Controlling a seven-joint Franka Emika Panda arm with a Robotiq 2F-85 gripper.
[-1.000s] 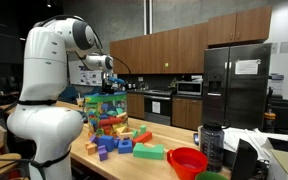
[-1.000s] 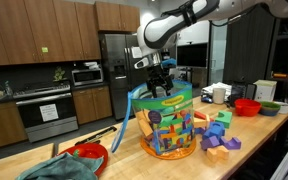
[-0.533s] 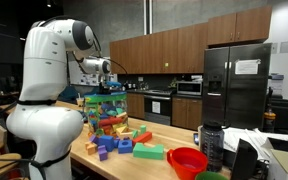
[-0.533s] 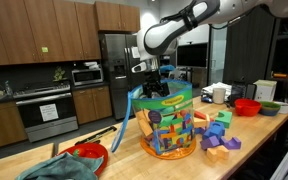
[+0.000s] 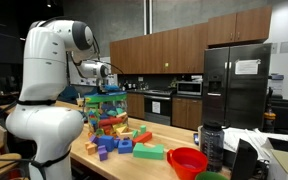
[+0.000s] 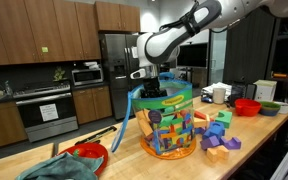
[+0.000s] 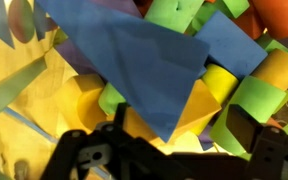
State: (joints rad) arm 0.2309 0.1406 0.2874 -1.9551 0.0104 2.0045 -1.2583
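A butcher-block counter (image 6: pixel 254 140) in a dark-cabineted kitchen carries everything. Nearest, in the wrist view, the end effector (image 7: pixel 172 125) hangs with its fingers spread wide, gripping nothing. Directly beneath it lies a blue wedge block (image 7: pixel 134 60), its long axis running diagonally from upper left down to a tip between the fingers, atop yellow cylinders (image 7: pixel 216 82) and green pieces (image 7: pixel 174 12). Only this view shows that alignment. An exterior view gives the height instead: the end effector (image 6: pixel 149 88) sits at the rim of the block-filled basket (image 6: pixel 169 128) — loose blocks (image 6: pixel 219 135) beside it, the refrigerator (image 6: pixel 114 60) beyond.
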